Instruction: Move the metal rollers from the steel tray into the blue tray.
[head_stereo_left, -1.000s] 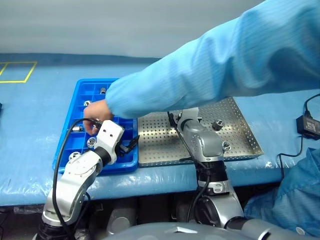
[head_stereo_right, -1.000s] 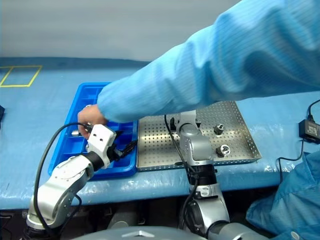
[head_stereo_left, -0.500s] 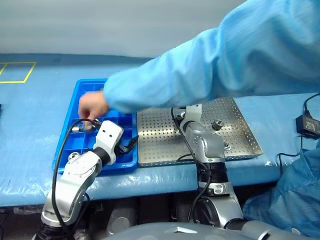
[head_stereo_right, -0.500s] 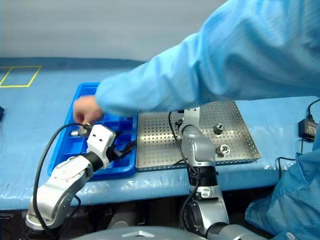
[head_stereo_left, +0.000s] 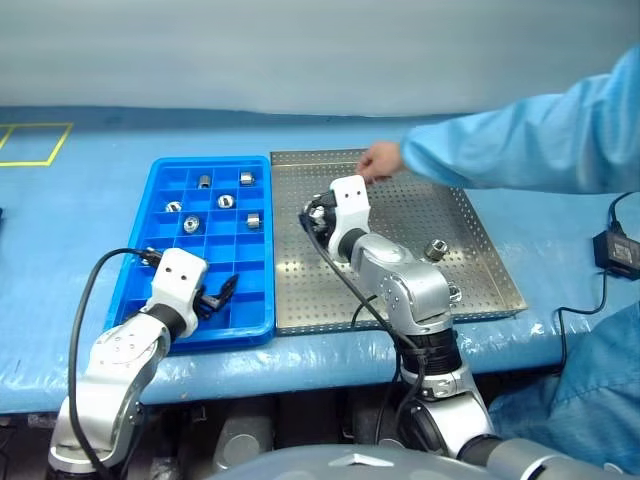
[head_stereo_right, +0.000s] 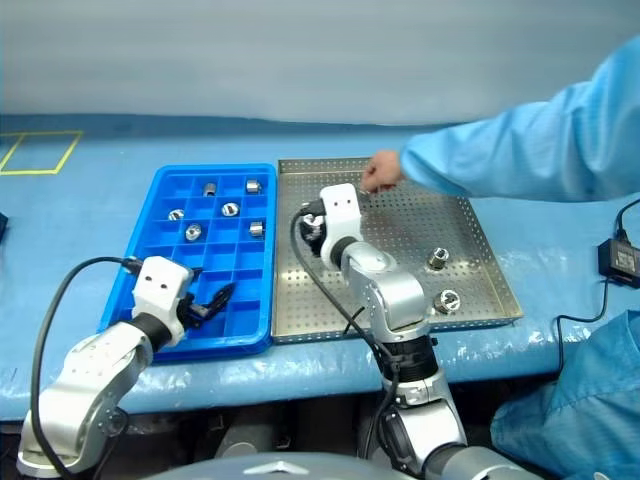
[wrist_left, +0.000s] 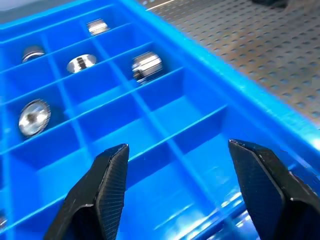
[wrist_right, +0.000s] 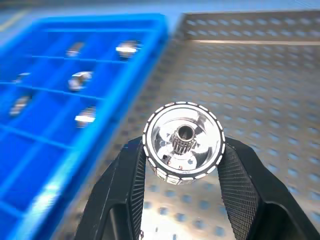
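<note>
The right gripper (wrist_right: 182, 150) is clamping one of the metal rollers (wrist_right: 183, 142) between its two black fingers, the ring-like end with its small toothed centre facing the wrist camera. In the head view this arm is standing in the middle of the frame, forearm rising from the lower centre and bending toward the upper left, so the gripper (head_stereo_left: 318, 214) is hanging above the left part of the steel tray (head_stereo_left: 480, 245), close to the edge where it meets the blue tray (head_stereo_left: 160, 200).

The left arm is reaching up from the lower left corner, its gripper (head_stereo_left: 215, 297) pointing toward the right and slightly downward over the near compartments of the blue tray. Its fingers (wrist_left: 111, 185) are standing apart with nothing between them, bare blue compartments showing in the gap.

Six rollers are already lying in the blue tray's upper compartments, among them one (head_stereo_left: 246, 178) near the top and one (head_stereo_left: 191, 224) lower down. Two more are sitting on the steel tray toward its right side: one (head_stereo_left: 436, 248) at mid-height and one (head_stereo_left: 452, 294) near the front rim.

A person's hand (head_stereo_left: 378, 160) in a light blue sleeve (head_stereo_left: 520, 145) is reaching in from the right edge of the frame, hovering over the far part of the steel tray, just beyond the right gripper.
</note>
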